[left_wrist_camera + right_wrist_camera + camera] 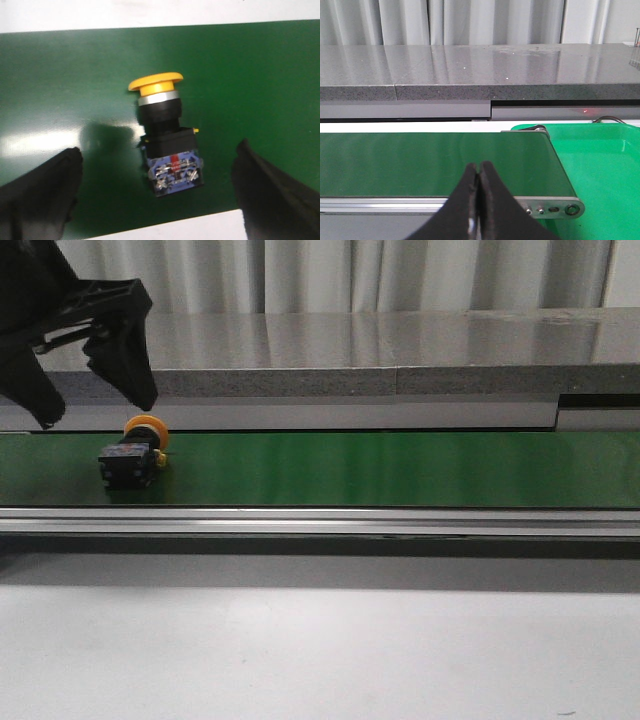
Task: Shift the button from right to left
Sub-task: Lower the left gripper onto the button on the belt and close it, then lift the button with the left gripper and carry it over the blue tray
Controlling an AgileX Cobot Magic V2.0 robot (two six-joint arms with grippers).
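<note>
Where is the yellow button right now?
In the front view, the button lies on its side at the left end of the green belt, just below the open left gripper.

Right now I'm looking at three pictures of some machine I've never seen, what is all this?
It is a robot with two arms, each ending in a two-fingered gripper. The front view looks forward over a green belt. The other two come from cameras on each wrist. On the belt lies a button on its side: yellow cap, black body. The left gripper hangs open above it, fingers either side, not touching. The right gripper is shut and empty at the belt's other end, beside a green tray. Nothing is held.
</note>
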